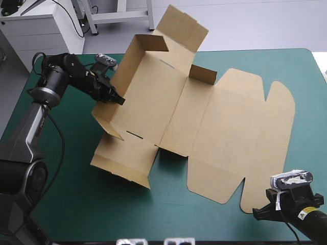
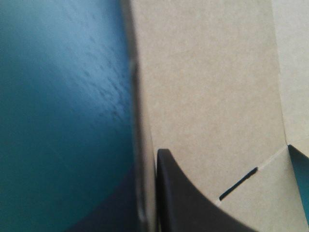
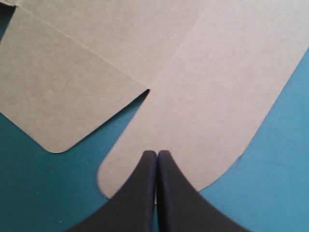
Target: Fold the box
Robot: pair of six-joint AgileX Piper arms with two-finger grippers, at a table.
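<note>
And there was the box [image 1: 204, 127], sprawled across the middle of the table [image 1: 66, 204]: the lid lay flat toward the table's right side, the back wall stood up over the table's far edge, and the side wall nearer the table's left edge was tipped up off the cover.

The left gripper [image 1: 116, 98], toward the table's far-left corner, had that raised wall pinched, with its fingers all but together and the thin board between them. The right gripper [image 1: 258, 213] sat at the table's near-right corner with its fingers pressed together in one point and nothing in them that I could see.

By the look of it, this board would be light and stiff, flat between the creases and inclined to spring back at them. The thin free edge of a wall, about midway along, seemed the place to take it, since the smooth faces offer little to grip.

The high view alone gave the whole layout, showing which walls were up and which flaps lay flat. The left wrist view alone showed the pinch up close, with one black finger [image 2: 193, 208] flat on the inner face beside a cut slot [image 2: 238, 183]. The right wrist view alone showed the closed tips poised over a rounded lid flap [image 3: 217, 121], though contact was unclear.
</note>
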